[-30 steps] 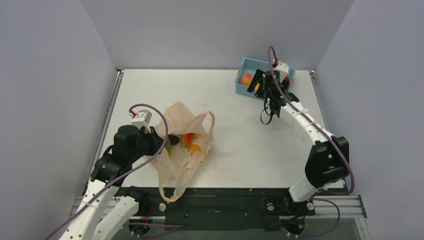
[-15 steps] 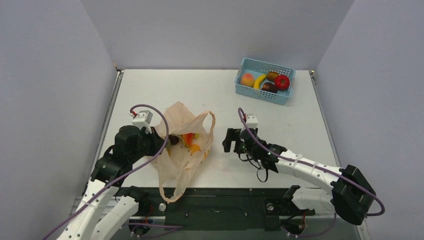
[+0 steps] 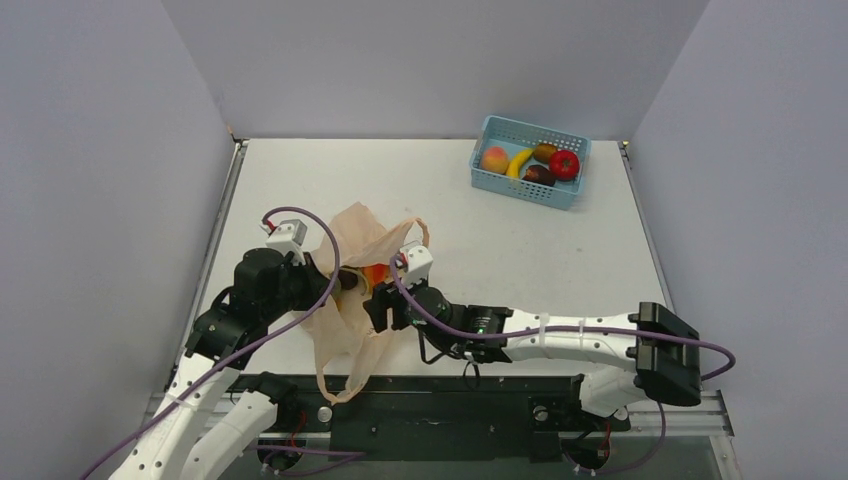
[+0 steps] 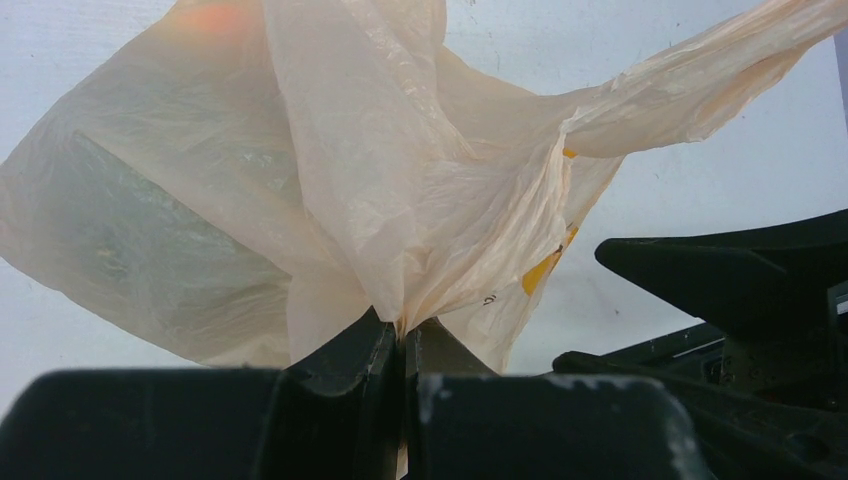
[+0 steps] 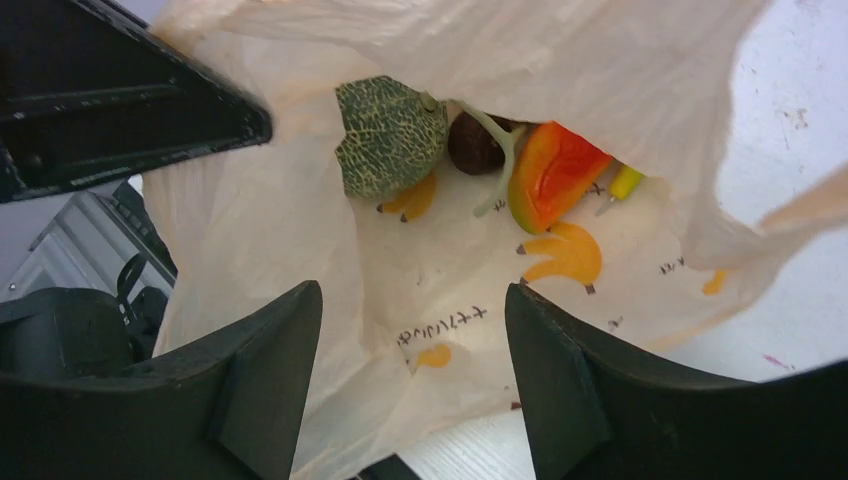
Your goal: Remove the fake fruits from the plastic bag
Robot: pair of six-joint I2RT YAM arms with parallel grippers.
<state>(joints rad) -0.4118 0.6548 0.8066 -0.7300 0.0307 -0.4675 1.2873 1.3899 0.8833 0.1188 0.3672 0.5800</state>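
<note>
The pale-orange plastic bag [image 3: 352, 318] lies at the table's front left with its mouth facing right. My left gripper [image 3: 318, 283] is shut on the bag's left edge, pinching bunched film [image 4: 405, 335]. My right gripper [image 3: 386, 305] is open and empty at the bag's mouth, looking inside [image 5: 412, 295]. Inside the bag [image 5: 300, 230] lie the green netted melon [image 5: 388, 135], the dark maroon plum [image 5: 475, 143], the red-yellow mango [image 5: 555, 170] and a yellow banana tip [image 5: 625, 182], all beyond the fingertips. The mango [image 3: 375, 273] shows faintly from above.
A blue basket [image 3: 528, 197] stands at the back right with a peach-coloured fruit [image 3: 494, 159], a banana [image 3: 519, 161], a red fruit [image 3: 564, 165] and a dark fruit [image 3: 540, 175]. The left arm's black body [image 5: 120, 100] is close by the bag's mouth.
My right arm has swung from the basket at the back right down and left to the bag's mouth. The left gripper keeps its hold on the bag.
</note>
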